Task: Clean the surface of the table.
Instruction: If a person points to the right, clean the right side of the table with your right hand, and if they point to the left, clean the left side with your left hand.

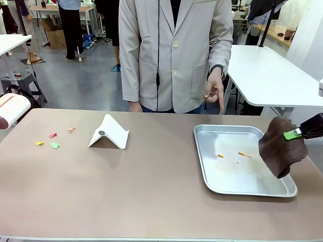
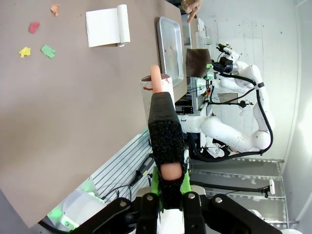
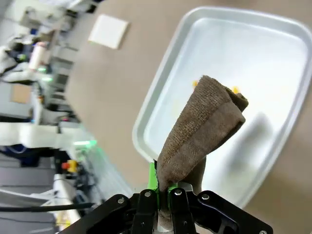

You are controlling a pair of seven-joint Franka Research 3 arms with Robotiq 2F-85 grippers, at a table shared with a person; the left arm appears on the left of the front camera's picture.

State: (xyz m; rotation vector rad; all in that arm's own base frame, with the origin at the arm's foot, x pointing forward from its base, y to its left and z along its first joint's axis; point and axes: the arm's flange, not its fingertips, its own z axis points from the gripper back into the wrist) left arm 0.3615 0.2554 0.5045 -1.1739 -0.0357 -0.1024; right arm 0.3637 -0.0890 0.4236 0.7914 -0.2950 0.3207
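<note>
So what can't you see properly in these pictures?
Front view: white roller, cut off by the left edge.
Right wrist view: brown cloth hides the fingertips of the right gripper.
Front view: orange bits in the tray, too small to name.

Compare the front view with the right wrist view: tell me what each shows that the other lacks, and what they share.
Front view adds the person's hand pointing down and coloured scraps on the table. Right wrist view adds robot-side equipment with a green light beyond the table edge. Shared: the right end effector shut on a brown cloth over the metal tray, and the white folded stand.
</note>
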